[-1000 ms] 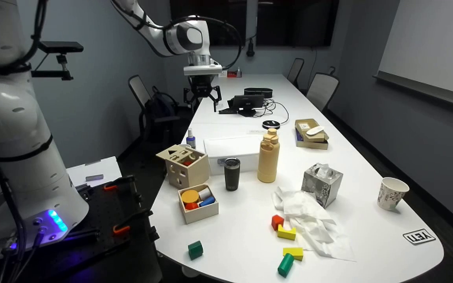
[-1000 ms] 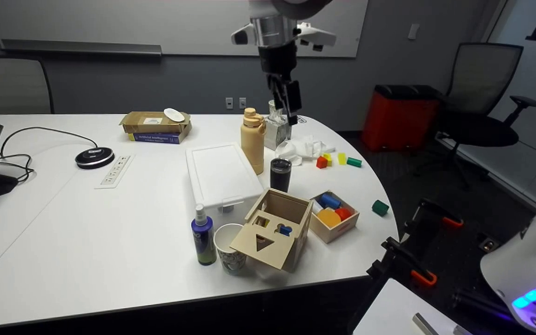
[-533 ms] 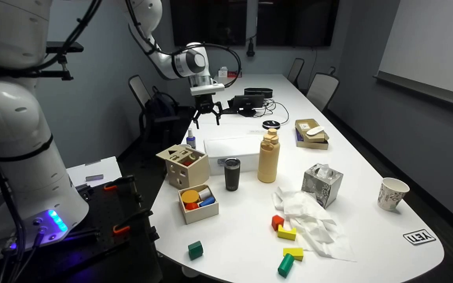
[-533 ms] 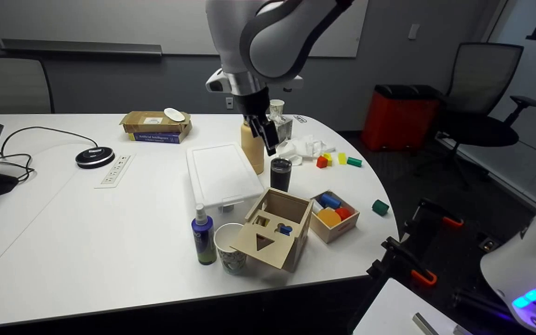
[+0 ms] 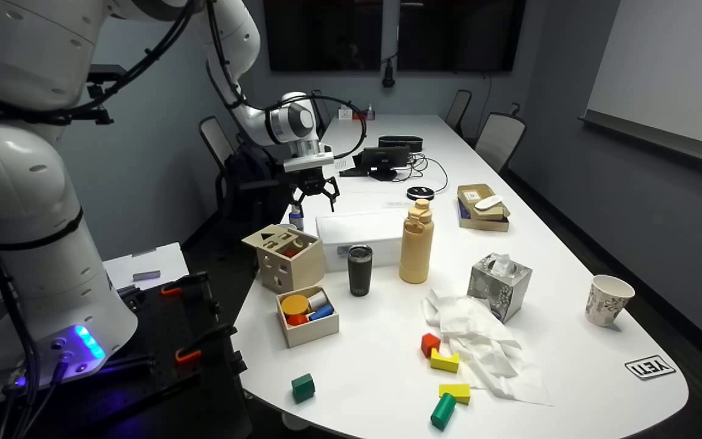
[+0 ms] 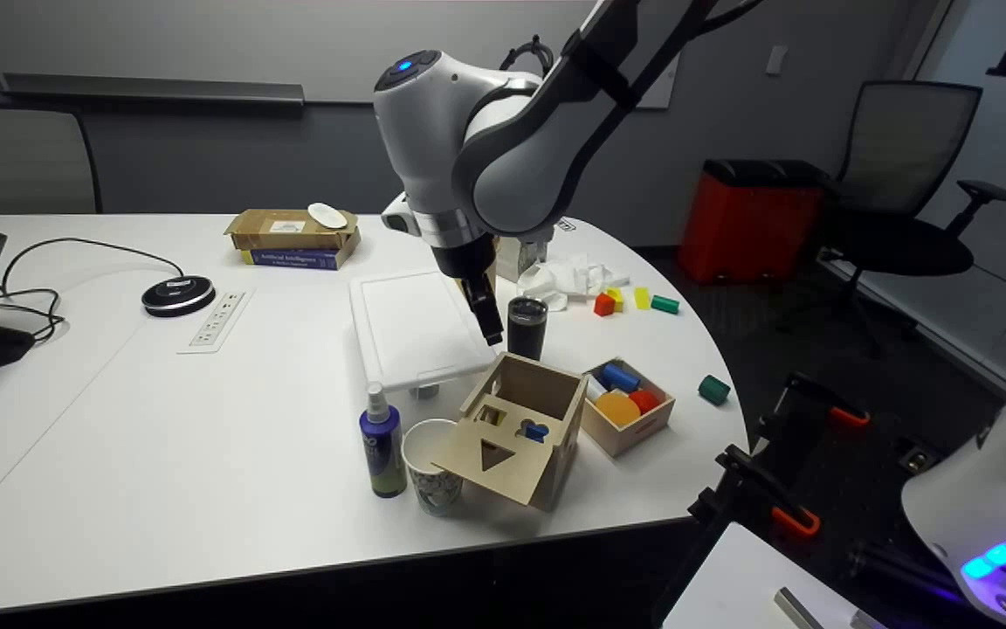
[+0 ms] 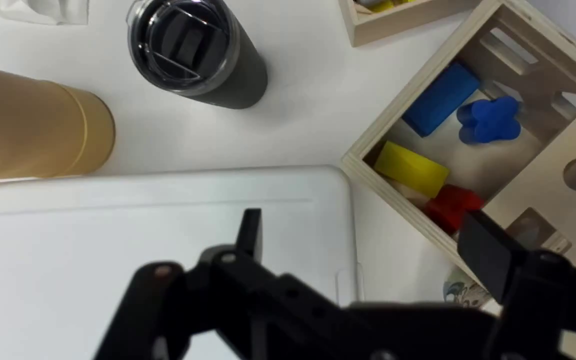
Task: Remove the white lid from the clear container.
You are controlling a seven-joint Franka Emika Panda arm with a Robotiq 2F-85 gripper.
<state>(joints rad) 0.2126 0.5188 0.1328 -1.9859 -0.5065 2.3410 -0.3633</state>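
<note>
The black two-fingered gripper [image 7: 368,240] has its fingers spread wide and grips nothing. In the wrist view, one finger appears over the white rectangular lid [image 7: 118,240], the other over the pale wooden box with cut-out holes [image 7: 543,185]; contact cannot be judged. The lid lies on the clear plastic container [image 5: 381,253].

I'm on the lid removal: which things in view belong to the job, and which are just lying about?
For the job:
white rectangular plastic lid
clear plastic container beneath it
black gripper, open

Just lying about:
tall peach bottle
dark grey lidded tumbler
pale wooden shape-sorter box
blue-purple spray bottle
</note>
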